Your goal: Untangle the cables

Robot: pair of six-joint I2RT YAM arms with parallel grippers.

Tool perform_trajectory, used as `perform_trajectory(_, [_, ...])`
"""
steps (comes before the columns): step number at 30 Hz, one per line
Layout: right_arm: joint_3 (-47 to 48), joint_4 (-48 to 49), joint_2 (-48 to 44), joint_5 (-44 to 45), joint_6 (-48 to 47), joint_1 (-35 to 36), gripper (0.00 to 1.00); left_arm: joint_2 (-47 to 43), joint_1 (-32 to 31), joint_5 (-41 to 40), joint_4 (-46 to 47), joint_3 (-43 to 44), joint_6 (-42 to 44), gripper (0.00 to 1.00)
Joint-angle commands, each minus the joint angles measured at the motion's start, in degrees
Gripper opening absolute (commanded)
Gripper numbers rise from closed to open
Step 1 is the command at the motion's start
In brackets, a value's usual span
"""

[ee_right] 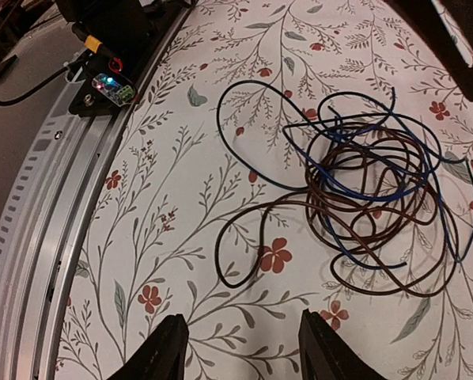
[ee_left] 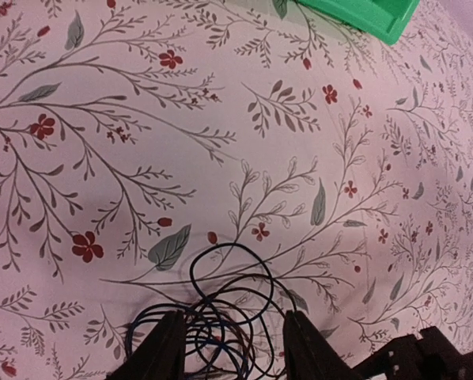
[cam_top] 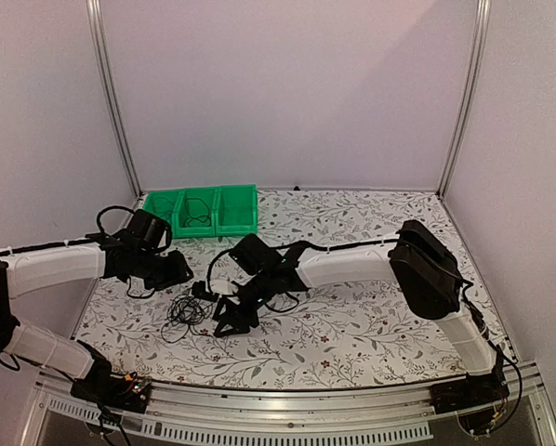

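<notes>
Sprawling in wiry loops, the thin black, blue and brown cables [ee_right: 363,182] lie tangled on the matte floral-print tablecloth [cam_top: 352,325], at eight o'clock from its middle. The left gripper [ee_left: 232,348] straddles some loops, dark fingers spread, pinching nothing. The right gripper [ee_right: 244,352], likewise spread and empty, has the tangle at one o'clock. A glossy green plastic bin [cam_top: 201,211] sits at ten o'clock.

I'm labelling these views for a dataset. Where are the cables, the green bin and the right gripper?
cables [ee_right: 363,190], right wrist view, dense middle of the tangle.
green bin [cam_top: 238,229], top external view, front wall of its right compartment.
right gripper [ee_right: 247,348], right wrist view, midway between its fingertips.
</notes>
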Motion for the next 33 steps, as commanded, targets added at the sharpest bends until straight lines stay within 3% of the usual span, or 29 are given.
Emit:
perform_trajectory(1, [2.1,4.0,3.1,-1.4,2.3,1.5,0.53,0.3,-0.1,-0.6,-1.9,3.2,2.0,0.42])
perform_trajectory(7, [2.2,7.2,5.7,-2.1,3.5,2.4,0.51,-1.6,-0.1,-0.9,-3.4,4.1,4.0,0.41])
perform_trajectory(10, [2.6,9.7,6.6,-0.3,5.3,2.5,0.42,-2.9,-0.1,-0.6,-3.5,4.0,5.1,0.41])
perform_trajectory(11, [2.7,10.4,6.6,1.1,6.3,2.5,0.38,-3.3,-0.1,-0.5,-3.6,3.7,5.3,0.41])
perform_trajectory(15, [-1.4,16.3,2.0,3.3,11.0,1.3,0.02,-3.8,-0.1,2.7,-1.1,1.5,6.4,0.4])
perform_trajectory(16, [-3.0,17.2,0.3,2.8,12.2,1.0,0.0,-3.6,-0.1,3.8,0.4,0.5,6.2,0.4])
perform_trajectory(25, [-4.4,10.5,-11.2,-0.7,10.0,-0.6,0.0,3.2,-1.4,12.9,18.1,-5.7,5.3,0.39])
perform_trajectory(33, [-2.2,6.6,-17.9,5.3,6.3,-1.9,0.0,14.1,-3.1,13.9,26.2,-7.5,7.6,0.37])
